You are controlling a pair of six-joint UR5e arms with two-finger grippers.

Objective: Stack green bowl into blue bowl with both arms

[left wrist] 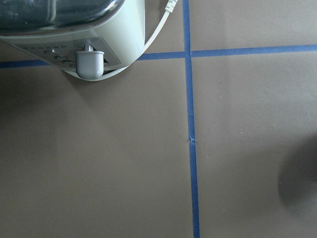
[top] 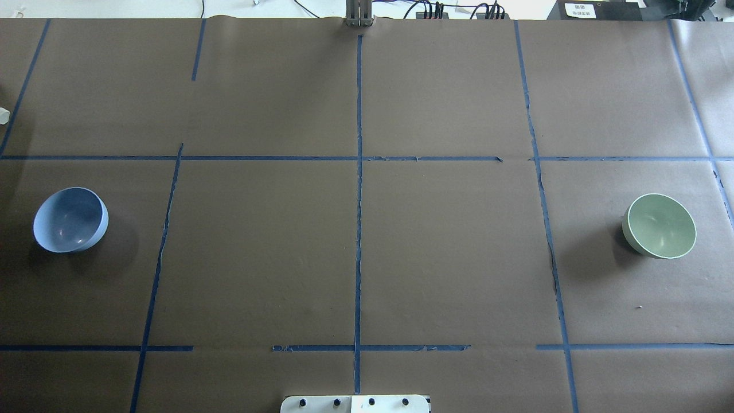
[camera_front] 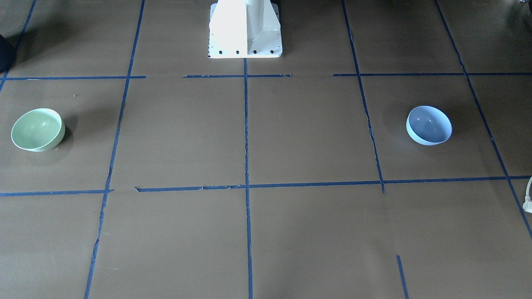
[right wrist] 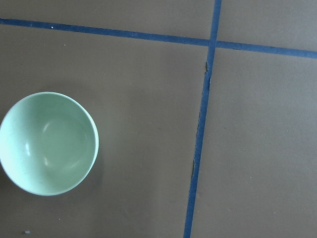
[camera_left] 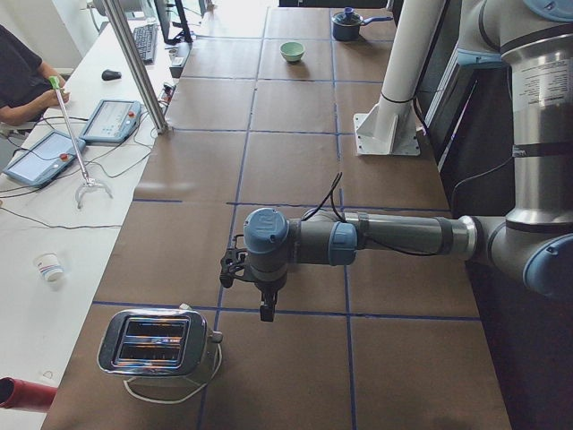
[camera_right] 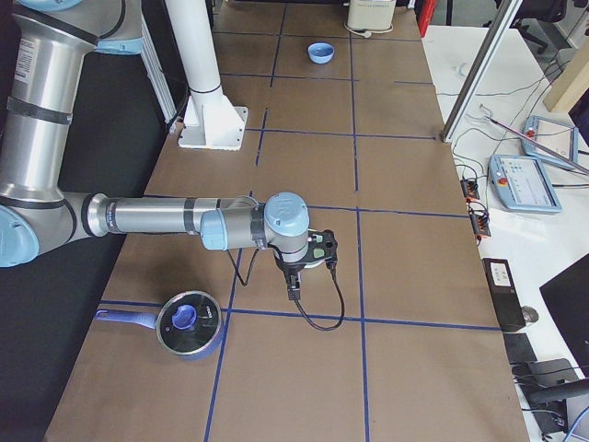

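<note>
The green bowl [top: 660,225] stands upright on the table's right side; it also shows in the front view [camera_front: 37,129] and at the left of the right wrist view [right wrist: 48,143]. The blue bowl [top: 70,219] stands upright far off on the table's left side, also in the front view [camera_front: 429,124]. Neither gripper shows in the overhead, front or wrist views. In the exterior left view my left gripper [camera_left: 265,309] hangs over the table near the toaster. In the exterior right view my right gripper [camera_right: 293,287] hangs above the green bowl's area. I cannot tell whether either is open or shut.
A chrome toaster [camera_left: 161,345] with a white cord stands at the table's left end, also in the left wrist view [left wrist: 74,34]. A blue lidded pot [camera_right: 189,322] sits at the right end. The white pedestal base [camera_front: 245,29] stands at the robot's edge.
</note>
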